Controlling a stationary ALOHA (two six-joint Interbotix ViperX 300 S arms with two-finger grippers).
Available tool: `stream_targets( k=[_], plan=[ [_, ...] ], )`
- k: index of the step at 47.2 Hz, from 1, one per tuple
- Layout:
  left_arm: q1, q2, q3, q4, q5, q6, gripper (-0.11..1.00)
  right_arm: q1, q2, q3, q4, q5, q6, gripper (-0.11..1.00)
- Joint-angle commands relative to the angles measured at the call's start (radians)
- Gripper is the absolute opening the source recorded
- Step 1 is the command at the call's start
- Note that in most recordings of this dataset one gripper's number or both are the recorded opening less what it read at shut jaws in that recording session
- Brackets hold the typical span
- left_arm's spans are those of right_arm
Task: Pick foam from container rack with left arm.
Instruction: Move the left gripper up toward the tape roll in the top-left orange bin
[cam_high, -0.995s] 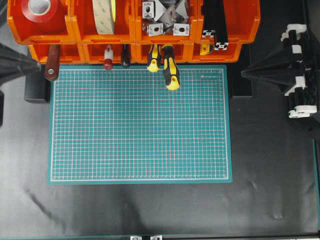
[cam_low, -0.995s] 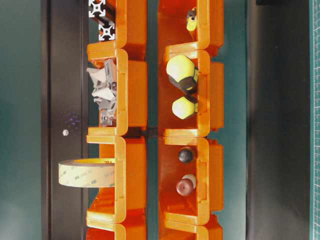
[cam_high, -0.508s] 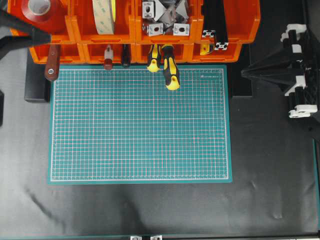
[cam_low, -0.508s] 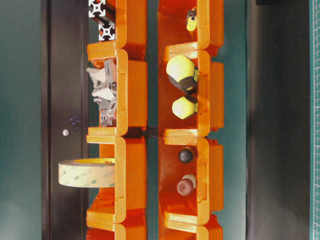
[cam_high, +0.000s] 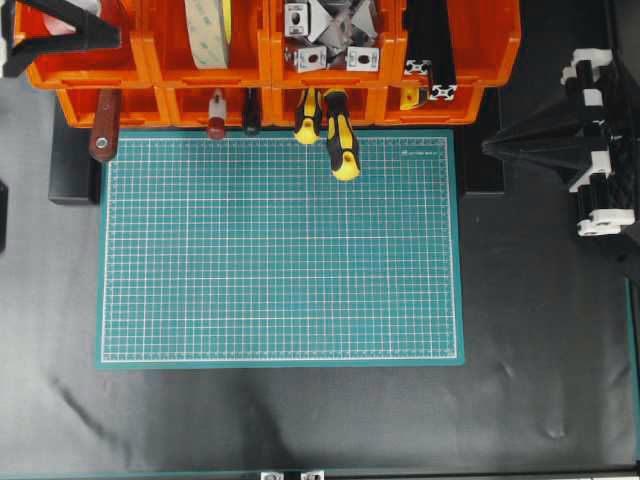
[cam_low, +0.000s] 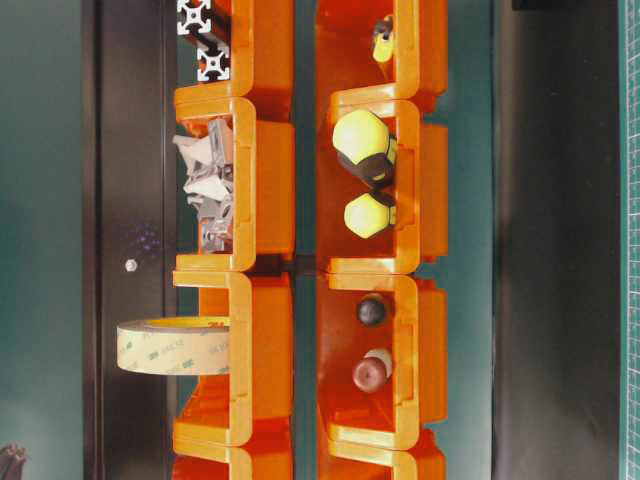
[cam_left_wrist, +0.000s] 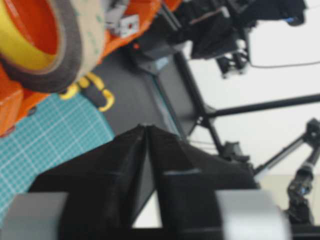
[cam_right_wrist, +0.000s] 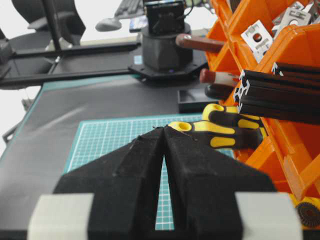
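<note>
From above, the left gripper (cam_high: 108, 38) was over the top-left bin of the container rack (cam_high: 270, 70), its tips pinched together on nothing, while the foam (cam_high: 207, 32) stood on edge in the next bin over, so this looked like the reaching step. From the table-level view, the foam stuck out of its bin, untouched. In the left wrist view, the foam sat up ahead of the closed tips, so next the claw likely needed to open and move to it; the right gripper (cam_right_wrist: 164, 131) was closed too, near the rack's other end.
</note>
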Motion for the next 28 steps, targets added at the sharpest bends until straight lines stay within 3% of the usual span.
stream_targets(
  k=[1,9,14,28],
  plan=[
    [0.006,0.014,-0.060,0.003,0.034,-0.015,0.20,-0.002,0.005,-0.011,0.002,-0.012,0.000,0.01],
    [0.012,0.046,-0.123,0.003,0.107,-0.029,0.69,0.000,0.005,-0.011,0.002,-0.012,0.000,0.01],
    [0.018,0.066,-0.155,0.002,0.112,-0.046,0.89,0.002,0.003,-0.011,0.002,-0.014,0.000,0.01],
    [0.048,0.152,-0.202,0.002,0.120,-0.052,0.84,0.003,-0.015,-0.015,0.002,-0.009,-0.002,0.01]
  ],
)
